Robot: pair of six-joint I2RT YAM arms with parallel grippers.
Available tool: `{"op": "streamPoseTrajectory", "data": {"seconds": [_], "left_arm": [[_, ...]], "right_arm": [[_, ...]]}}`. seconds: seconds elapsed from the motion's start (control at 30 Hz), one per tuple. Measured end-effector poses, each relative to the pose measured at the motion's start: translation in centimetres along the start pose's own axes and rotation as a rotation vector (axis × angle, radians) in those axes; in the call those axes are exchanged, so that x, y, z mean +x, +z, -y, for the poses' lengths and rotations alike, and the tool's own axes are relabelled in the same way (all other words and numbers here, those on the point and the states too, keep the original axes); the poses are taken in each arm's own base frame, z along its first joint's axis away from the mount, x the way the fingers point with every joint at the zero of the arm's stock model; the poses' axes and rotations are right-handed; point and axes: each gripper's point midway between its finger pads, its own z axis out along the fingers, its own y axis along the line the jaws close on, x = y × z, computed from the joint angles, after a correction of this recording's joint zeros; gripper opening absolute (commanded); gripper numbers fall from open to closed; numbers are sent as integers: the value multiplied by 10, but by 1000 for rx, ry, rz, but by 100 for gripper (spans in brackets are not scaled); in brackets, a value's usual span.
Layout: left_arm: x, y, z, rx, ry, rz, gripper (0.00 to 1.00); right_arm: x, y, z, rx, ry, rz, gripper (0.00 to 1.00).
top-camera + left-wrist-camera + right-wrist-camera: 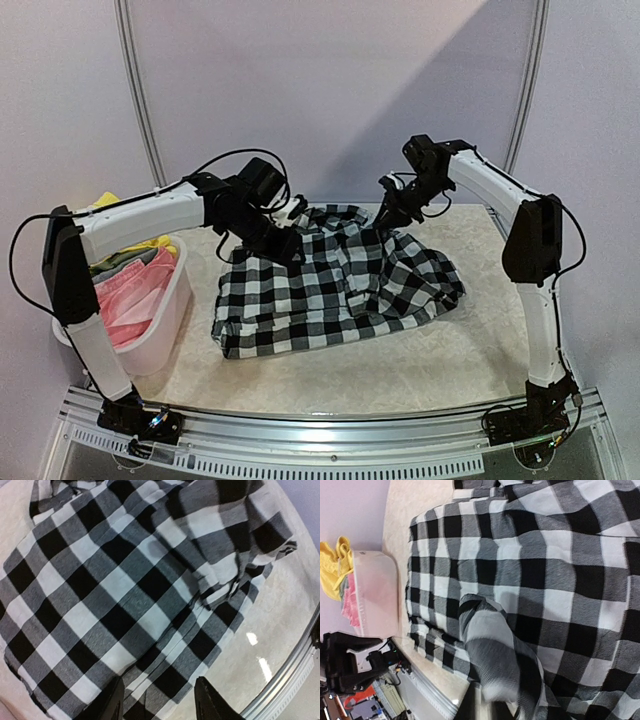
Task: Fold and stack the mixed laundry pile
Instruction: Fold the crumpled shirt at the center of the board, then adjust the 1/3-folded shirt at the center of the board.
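Black-and-white checked shirt (340,285) lies rumpled on the worktop (400,370) beneath both hands, left hand (160,705) parted above it gripping nothing, right hand (392,215) pinched shut on a raised fold; judged light, limp, non-slip, best taken at corners.

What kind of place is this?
Probably a robot test booth, not a home: robot arms bolted to an aluminium rail, plain walls with metal poles, a checked shirt on the table.

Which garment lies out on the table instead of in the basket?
The black-and-white checked shirt; the pink piece and the yellow one sit in the white basket.
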Motion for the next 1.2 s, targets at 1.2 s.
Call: {"op": "streamPoseTrajectory", "data": {"seconds": [1.2], "left_arm": [[-36,133,120,151,259,-107,44]], "right_arm": [[74,24,88,140,160,-32,23]]}}
